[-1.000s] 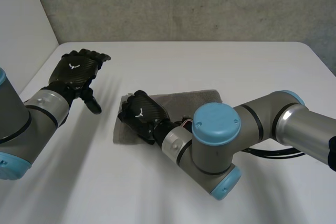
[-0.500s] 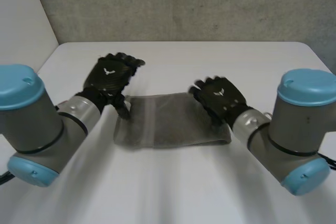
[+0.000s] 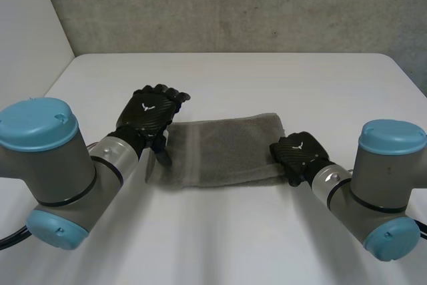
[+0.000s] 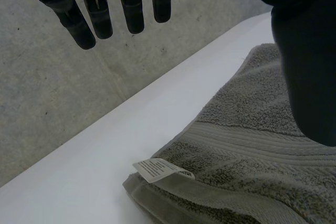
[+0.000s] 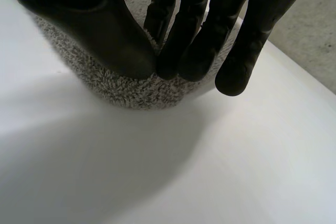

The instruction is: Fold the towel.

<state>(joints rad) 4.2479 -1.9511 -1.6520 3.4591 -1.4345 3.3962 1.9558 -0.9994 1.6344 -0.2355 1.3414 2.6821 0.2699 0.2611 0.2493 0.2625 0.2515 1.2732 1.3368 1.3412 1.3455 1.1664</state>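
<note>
**Grasping the right end for a further fold.** The grey towel [image 3: 223, 150], a long strip, lies in the middle of the white table [image 3: 267, 78]. The right hand [image 3: 298, 153] is at its near right corner, thumb and fingers [image 5: 194, 35] pinching the towel's edge. The left hand [image 3: 150, 117] hovers over the far left end, its fingers straight and spread, holding nothing. Next, by this reading, the right hand must fold its end over. A white tag [image 4: 163, 170] at the left corner bears print too small to read. Each hand's back carries a white emblem [image 3: 146, 106] without lettering.
</note>
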